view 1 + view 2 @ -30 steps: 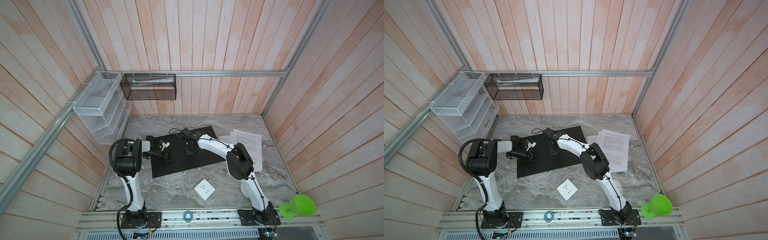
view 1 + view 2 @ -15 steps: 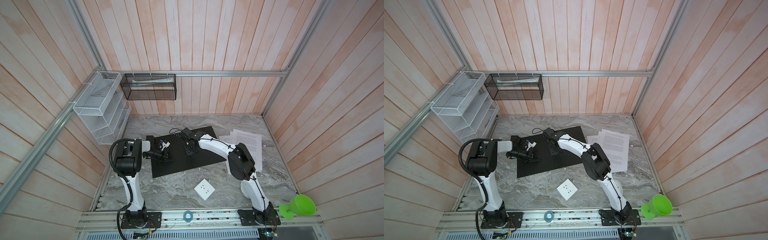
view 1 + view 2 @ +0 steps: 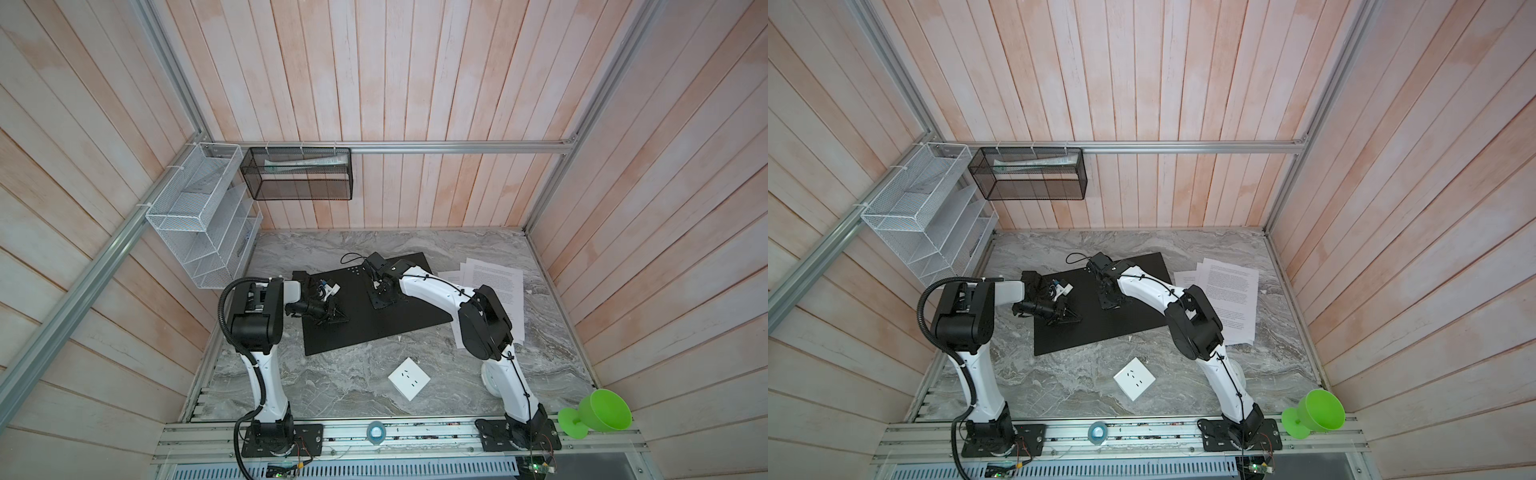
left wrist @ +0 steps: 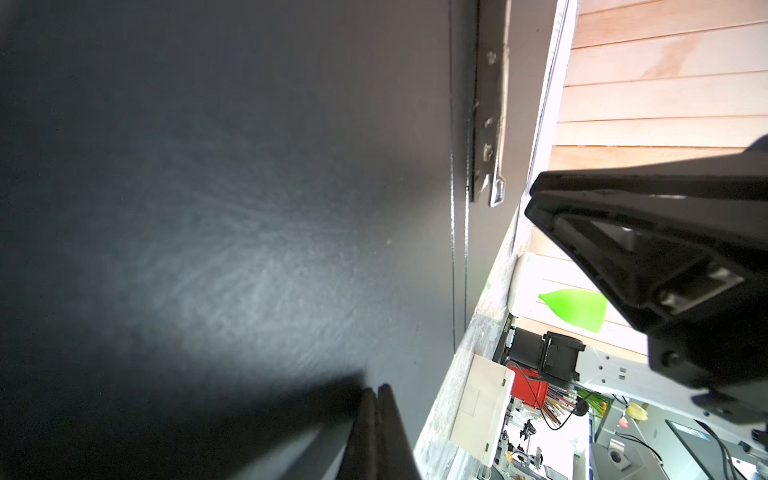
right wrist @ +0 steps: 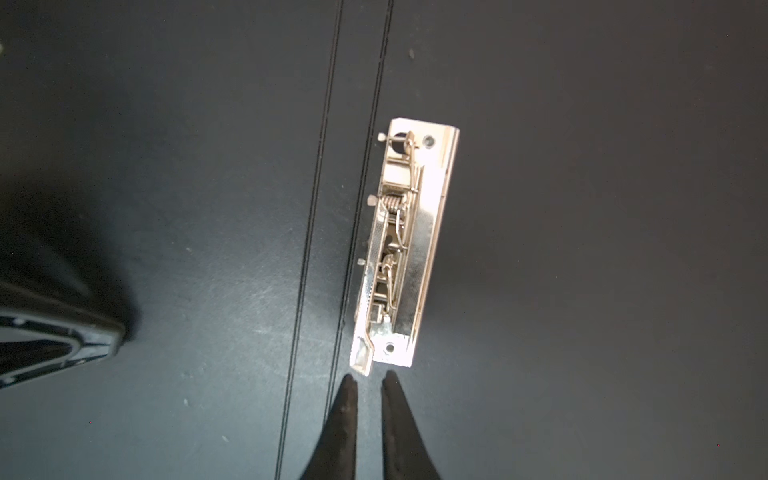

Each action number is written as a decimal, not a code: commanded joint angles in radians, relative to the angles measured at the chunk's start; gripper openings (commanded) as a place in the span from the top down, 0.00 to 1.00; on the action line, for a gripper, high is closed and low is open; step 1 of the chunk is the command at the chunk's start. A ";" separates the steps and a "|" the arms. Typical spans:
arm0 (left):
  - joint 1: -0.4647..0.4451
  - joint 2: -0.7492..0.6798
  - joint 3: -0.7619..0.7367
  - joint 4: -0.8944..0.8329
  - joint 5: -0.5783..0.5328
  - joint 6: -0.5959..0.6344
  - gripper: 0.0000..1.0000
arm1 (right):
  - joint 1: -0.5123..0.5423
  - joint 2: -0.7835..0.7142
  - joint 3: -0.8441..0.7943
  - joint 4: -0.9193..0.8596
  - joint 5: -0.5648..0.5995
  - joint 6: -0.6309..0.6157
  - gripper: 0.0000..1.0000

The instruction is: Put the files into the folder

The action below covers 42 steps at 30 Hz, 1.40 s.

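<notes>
The folder (image 3: 374, 328) (image 3: 1108, 328) lies open on the marble table, black inside up, with its metal clip (image 5: 403, 249) (image 4: 490, 124) beside the spine crease. My left gripper (image 3: 345, 320) (image 3: 1077, 321) (image 4: 376, 388) is shut, and its tips rest low on the folder's left half. My right gripper (image 3: 380, 305) (image 3: 1108, 305) (image 5: 370, 376) points down at the near end of the clip. Its jaws stand a narrow gap apart with nothing between them. The files (image 3: 494, 282) (image 3: 1229, 286), loose printed white sheets, lie fanned on the table right of the folder, partly hidden by the right arm.
A white socket plate (image 3: 408, 378) lies in front of the folder. A green funnel (image 3: 602, 415) stands at the front right corner. A white mesh rack (image 3: 199, 224) and a black mesh basket (image 3: 299, 174) hang on the left and back walls. A tape roll (image 3: 376, 432) sits on the front rail.
The right arm's elbow has shifted slightly to the right. Both grippers stay where they were on the folder.
</notes>
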 commanded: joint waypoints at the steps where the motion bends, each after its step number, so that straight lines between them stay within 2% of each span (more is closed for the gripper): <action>1: -0.001 0.038 0.010 -0.010 -0.063 0.024 1.00 | -0.016 0.034 -0.018 0.009 -0.031 0.005 0.87; 12: -0.002 0.041 0.014 -0.019 -0.055 0.025 1.00 | -0.042 0.032 -0.076 0.061 -0.099 0.020 0.88; 16: -0.001 0.038 0.013 -0.022 -0.051 0.025 1.00 | -0.042 0.021 -0.073 0.064 -0.096 0.020 0.87; 21: -0.002 0.032 0.013 -0.026 -0.049 0.030 1.00 | -0.043 -0.029 -0.091 0.054 -0.033 0.047 0.87; 33: -0.001 0.037 0.019 -0.025 -0.052 0.025 1.00 | -0.045 -0.084 -0.085 0.101 -0.098 0.069 0.86; 42: -0.001 0.036 0.020 -0.025 -0.054 0.025 1.00 | -0.047 -0.035 -0.067 0.090 -0.148 0.064 0.87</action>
